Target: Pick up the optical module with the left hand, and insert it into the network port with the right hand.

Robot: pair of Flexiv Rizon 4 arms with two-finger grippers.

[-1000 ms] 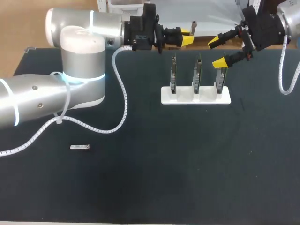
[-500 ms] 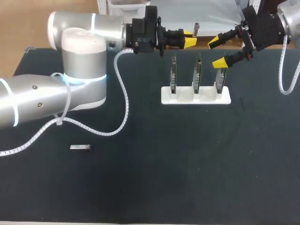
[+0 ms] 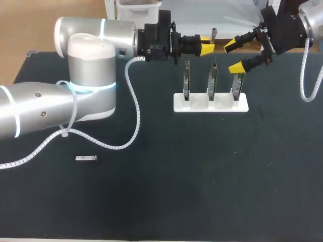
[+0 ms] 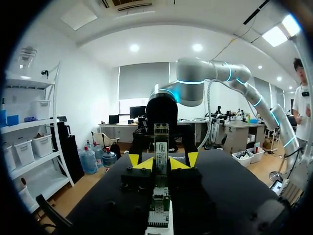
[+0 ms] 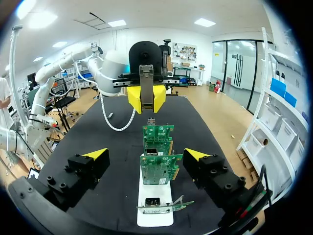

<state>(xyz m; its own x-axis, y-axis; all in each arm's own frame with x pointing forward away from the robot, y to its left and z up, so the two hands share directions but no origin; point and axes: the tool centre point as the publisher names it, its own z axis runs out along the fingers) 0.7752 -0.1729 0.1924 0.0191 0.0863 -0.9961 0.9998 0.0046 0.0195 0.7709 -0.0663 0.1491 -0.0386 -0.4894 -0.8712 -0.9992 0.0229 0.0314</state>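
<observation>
Head view: the left gripper [image 3: 204, 46] is noted at the counter's [image 3: 202, 191] far edge, jaws clamped on the optical module [image 3: 214, 34]. The right gripper's [image 3: 234, 56] jaws are spread wide, empty. Wrist views: the module is seen gripped between the left yellow tips.

In the head view the left arm [image 3: 45, 108] runs off the left edge and the right arm [image 3: 308, 22] off the upper right corner. The optical module [image 3: 214, 33] sits between the yellow tips of the left gripper [image 3: 208, 45]; much of its grey length sticks out. The three network cards [image 3: 212, 80] stand edge-on, their ports out of sight. A small grey piece [image 3: 86, 158] on the table [image 3: 202, 191] is too small to identify. In the right wrist view the middle card covers part of the one behind. In the left wrist view the cards are cut off under the gripper
</observation>
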